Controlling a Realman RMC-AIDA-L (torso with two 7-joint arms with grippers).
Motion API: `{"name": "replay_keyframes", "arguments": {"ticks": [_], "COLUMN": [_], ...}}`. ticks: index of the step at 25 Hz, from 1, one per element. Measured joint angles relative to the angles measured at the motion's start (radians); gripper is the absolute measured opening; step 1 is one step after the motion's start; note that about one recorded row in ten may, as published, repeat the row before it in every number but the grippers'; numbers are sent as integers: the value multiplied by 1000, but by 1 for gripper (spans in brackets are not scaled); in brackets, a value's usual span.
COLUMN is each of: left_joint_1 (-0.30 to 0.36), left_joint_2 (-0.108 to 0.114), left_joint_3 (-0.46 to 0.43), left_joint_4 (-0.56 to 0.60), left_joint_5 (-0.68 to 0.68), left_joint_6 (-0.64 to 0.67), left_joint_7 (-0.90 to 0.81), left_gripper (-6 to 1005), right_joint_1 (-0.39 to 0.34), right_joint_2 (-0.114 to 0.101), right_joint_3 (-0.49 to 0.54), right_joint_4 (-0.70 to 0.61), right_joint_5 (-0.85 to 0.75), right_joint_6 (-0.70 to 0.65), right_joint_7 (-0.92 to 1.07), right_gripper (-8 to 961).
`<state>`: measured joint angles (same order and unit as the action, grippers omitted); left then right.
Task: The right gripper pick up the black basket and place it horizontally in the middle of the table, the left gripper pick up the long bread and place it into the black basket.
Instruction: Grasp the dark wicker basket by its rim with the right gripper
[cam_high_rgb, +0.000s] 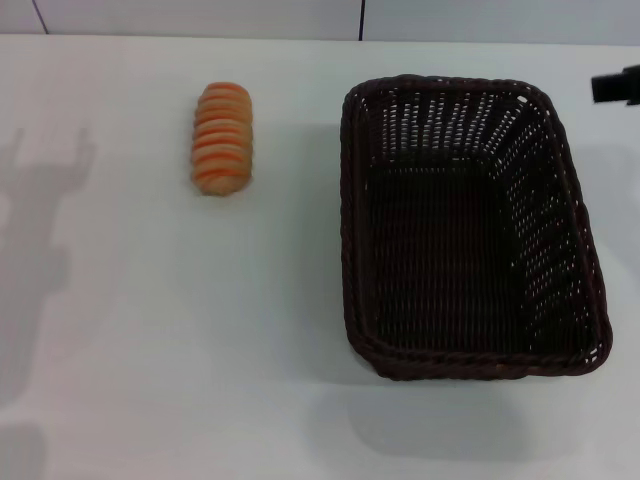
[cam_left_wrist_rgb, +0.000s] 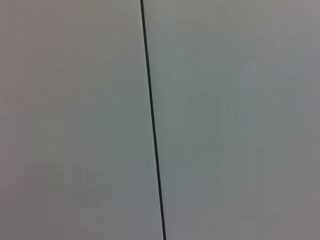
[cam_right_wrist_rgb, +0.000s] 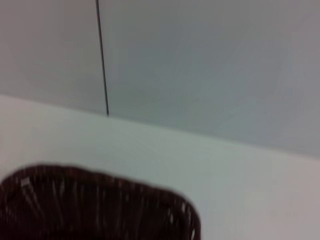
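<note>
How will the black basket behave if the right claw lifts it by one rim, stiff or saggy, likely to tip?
The black basket looks woven with a thick braided rim, so probably fairly stiff. Open-weave walls and an empty inside suggest it is light for its bulk. It is wide and long, so a grip on one rim would likely let the far end droop. The right claw shows only at the edge.

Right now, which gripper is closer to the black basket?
Right. The right gripper shows just beyond the black basket's far right corner; the left gripper is out of view.

black basket (cam_high_rgb: 470, 225): dark brown-black, woven with little holes | long bread (cam_high_rgb: 223, 137): golden tan with orange stripes across | surface (cam_high_rgb: 150, 350): plain white
</note>
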<state>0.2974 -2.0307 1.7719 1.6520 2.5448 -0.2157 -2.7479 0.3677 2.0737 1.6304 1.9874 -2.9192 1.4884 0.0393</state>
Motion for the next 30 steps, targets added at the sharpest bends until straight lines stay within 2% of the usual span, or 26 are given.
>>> {"name": "replay_keyframes", "arguments": {"ticks": [6,16,30], "left_joint_1": [5,0,3], "left_joint_2": [9,10,3], "left_joint_3": [0,2,3], "left_joint_4": [0,-2,-6], "left_joint_5": [0,2,1], "left_joint_6": [-1,0,-4], "left_joint_7": [0,8,10], "left_gripper": [834,834,833], "right_joint_1": [17,66,30], "right_joint_2": [1,1,3], "right_joint_3": [-52,-101,-137], "right_joint_4": [-107,-154,-158], "right_joint_5": [0,0,0], "right_joint_6": [-2,41,61], "right_joint_7": [46,92,123], "right_gripper": [656,656,656]}}
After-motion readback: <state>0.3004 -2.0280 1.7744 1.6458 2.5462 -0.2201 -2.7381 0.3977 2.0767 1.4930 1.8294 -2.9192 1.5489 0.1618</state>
